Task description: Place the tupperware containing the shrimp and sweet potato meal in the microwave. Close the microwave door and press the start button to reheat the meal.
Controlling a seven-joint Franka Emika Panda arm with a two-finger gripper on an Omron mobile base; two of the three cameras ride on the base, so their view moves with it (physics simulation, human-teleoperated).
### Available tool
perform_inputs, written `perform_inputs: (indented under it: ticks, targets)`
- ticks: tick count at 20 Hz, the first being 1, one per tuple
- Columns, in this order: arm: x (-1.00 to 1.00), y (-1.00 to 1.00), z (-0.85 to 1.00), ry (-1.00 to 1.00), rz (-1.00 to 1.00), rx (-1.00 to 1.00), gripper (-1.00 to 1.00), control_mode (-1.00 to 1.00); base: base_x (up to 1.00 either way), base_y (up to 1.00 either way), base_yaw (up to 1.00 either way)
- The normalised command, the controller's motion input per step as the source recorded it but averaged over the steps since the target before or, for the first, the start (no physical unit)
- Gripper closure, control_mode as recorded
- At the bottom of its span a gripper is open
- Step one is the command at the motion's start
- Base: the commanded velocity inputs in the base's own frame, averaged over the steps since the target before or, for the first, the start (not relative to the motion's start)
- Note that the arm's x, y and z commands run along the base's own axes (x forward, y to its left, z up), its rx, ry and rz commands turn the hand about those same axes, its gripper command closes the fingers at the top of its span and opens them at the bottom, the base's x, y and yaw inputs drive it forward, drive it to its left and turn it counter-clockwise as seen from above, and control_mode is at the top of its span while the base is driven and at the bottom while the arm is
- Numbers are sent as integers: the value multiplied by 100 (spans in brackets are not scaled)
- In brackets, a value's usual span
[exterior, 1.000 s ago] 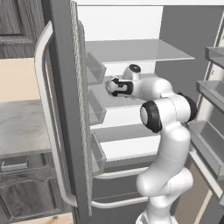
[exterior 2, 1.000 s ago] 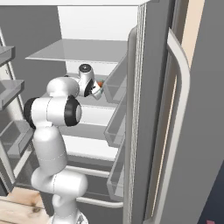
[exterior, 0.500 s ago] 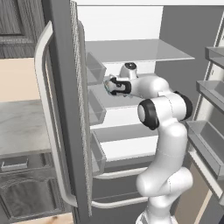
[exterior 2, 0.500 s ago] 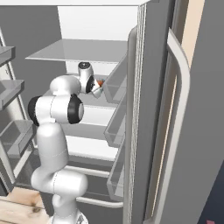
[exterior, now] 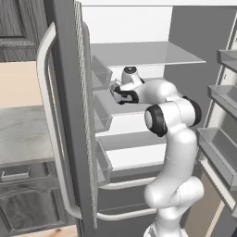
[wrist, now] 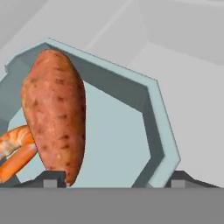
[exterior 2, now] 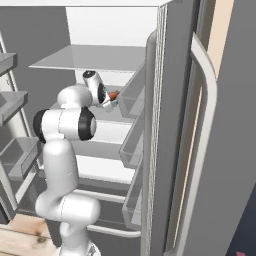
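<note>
On the fridge's middle shelf lies the tupperware (wrist: 118, 144), a pale teal tub. It holds the meal: a big orange-red sweet potato (wrist: 54, 109) and curled shrimp (wrist: 15, 151). My gripper (wrist: 114, 179) is right at the tub's near rim, open, with its two dark fingertips (wrist: 50, 179) wide apart on either side of that edge. From the right base view the gripper (exterior 2: 111, 99) sits at the shelf's door side with the orange food (exterior 2: 114, 94) just past it. My hand (exterior: 121, 92) reaches under the glass shelf. The microwave is out of view.
The open fridge door (exterior: 65, 115), with its bar handle (exterior: 48, 129) and door bins, stands close on the left. A glass shelf (exterior: 148, 53) hangs just above my hand. More bins (exterior: 227, 97) line the right side. A grey counter (exterior: 23, 134) lies beyond the door.
My hand has moved a little further toward the door side of the shelf, closer to the tub. The elbow followed it slightly.
</note>
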Motion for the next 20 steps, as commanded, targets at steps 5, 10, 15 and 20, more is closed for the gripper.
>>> perform_inputs:
  ticks: [5,10,15,20]
  targets:
    - [0,0,-62,3,-16,-6,100,-100,0,0,0]
    - [0,0,-31,5,-8,-2,100,-100,0,0,0]
    - [-5,0,0,0,0,0,100,-100,0,0,0]
    - [-58,0,-9,0,-4,0,100,-100,0,0,0]
